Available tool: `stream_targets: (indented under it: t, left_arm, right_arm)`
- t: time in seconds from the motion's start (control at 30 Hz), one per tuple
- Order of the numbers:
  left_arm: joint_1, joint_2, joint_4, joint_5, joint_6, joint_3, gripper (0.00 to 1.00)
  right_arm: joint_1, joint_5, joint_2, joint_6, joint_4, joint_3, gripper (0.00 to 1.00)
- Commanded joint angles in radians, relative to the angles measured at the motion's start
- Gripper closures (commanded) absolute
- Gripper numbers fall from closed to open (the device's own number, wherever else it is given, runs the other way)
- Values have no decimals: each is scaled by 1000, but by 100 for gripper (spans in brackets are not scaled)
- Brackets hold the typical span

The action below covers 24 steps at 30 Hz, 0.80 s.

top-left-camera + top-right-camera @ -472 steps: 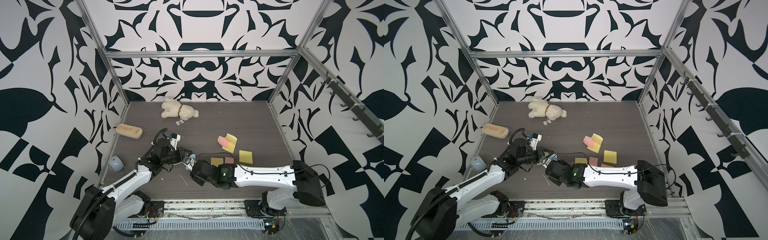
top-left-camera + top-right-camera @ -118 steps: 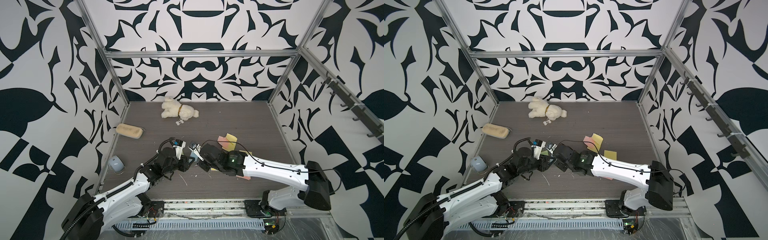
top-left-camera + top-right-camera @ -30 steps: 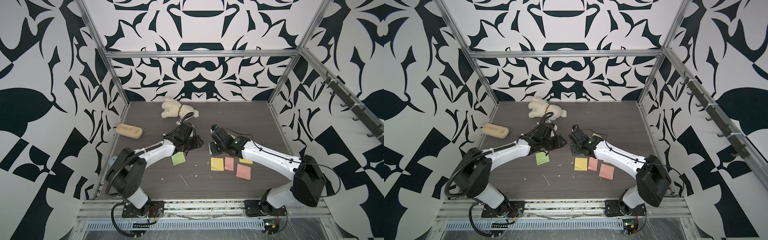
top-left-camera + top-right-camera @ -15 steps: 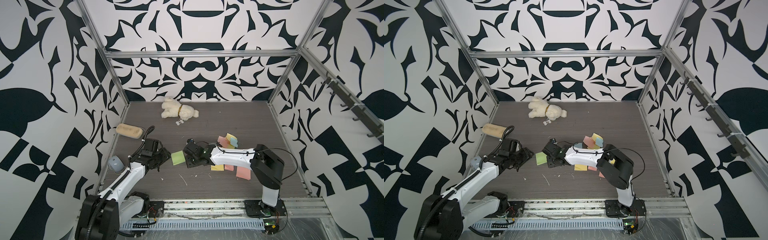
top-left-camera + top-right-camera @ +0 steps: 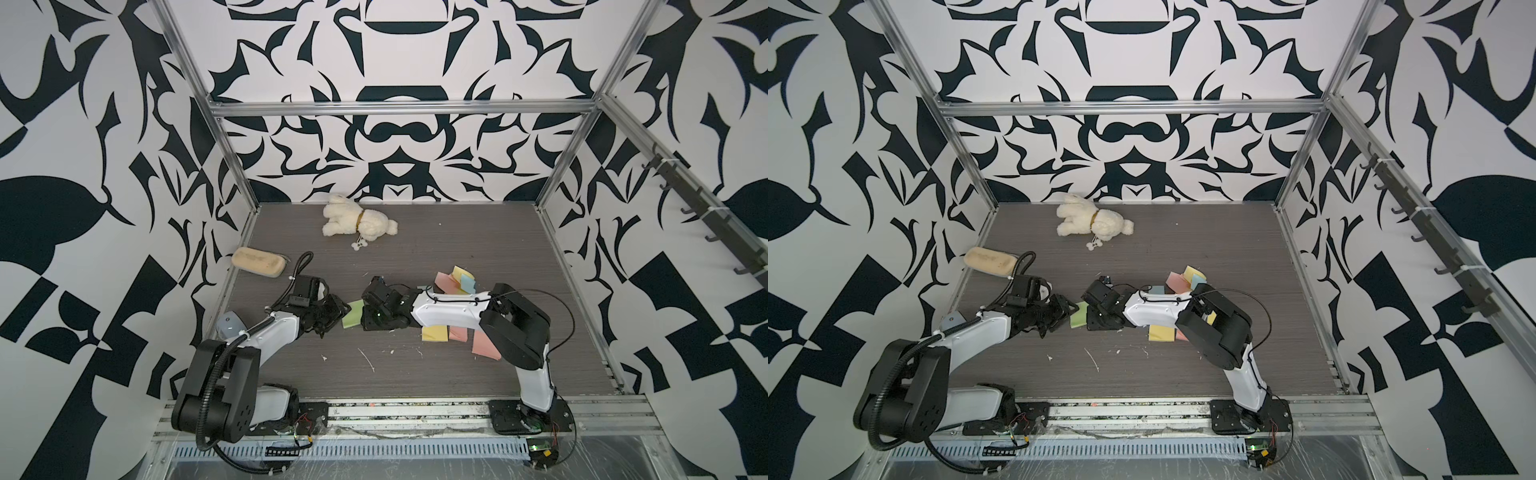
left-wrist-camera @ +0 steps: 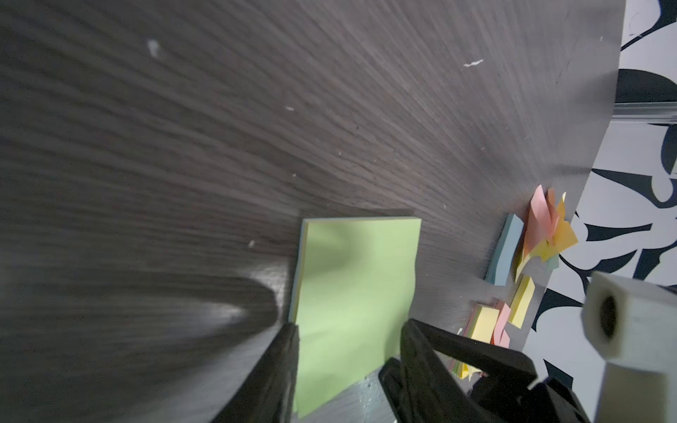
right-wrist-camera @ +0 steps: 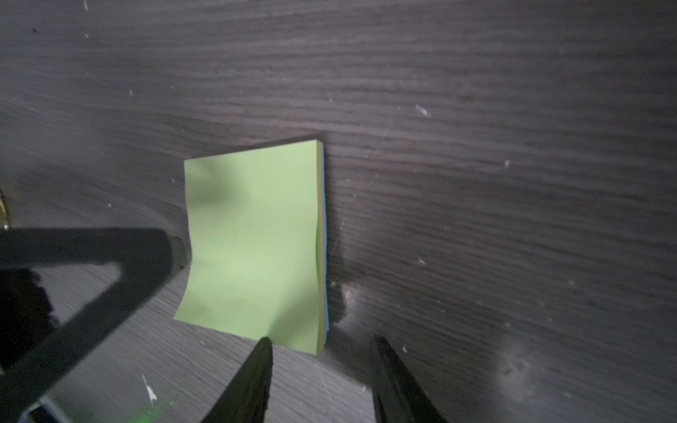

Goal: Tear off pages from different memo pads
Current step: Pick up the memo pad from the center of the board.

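A green memo pad (image 5: 353,314) lies flat on the dark table between my two grippers. My left gripper (image 6: 348,324) is open, with one fingertip at each side edge of the pad (image 6: 355,274); I cannot tell whether they touch it. My right gripper (image 7: 322,340) is open and empty, its tips just short of the pad's near corner (image 7: 256,238). In both top views the grippers face each other across the pad (image 5: 1079,316). Loose pages lie under the right arm: yellow (image 5: 435,333) and pink (image 5: 484,347). More pages in pink, yellow and blue are piled behind it (image 5: 455,278).
A white plush dog (image 5: 359,222) lies near the back wall. A tan oblong block (image 5: 257,261) sits at the left edge, and a small grey-blue object (image 5: 227,325) lies by the left arm. White paper scraps (image 5: 368,359) dot the table in front. Metal frame posts bound the table.
The left gripper has moved right, from a little left of the green pad to astride its end. The right gripper has stayed at the pad's right side.
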Motion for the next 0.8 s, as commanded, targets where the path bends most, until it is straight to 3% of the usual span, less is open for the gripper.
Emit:
stream_targets:
  t: [0.0,0.43,0.63,0.77]
  left_arm:
    - [3,35,44,43,13,-24,55]
    - [3,93,61,47,16,-29,66]
    - [3,83,34,35,28,-23,66]
    - [4,77,13,19,38,-10,66]
  right_arm:
    - [-10,-38,-10,40,73,-7,53]
    - [-21,-94,-9,17,117,0,57]
    - [-25,-3,-1,-97,-72,81,49]
    - [-46,-27,24,-134,-92,95,46]
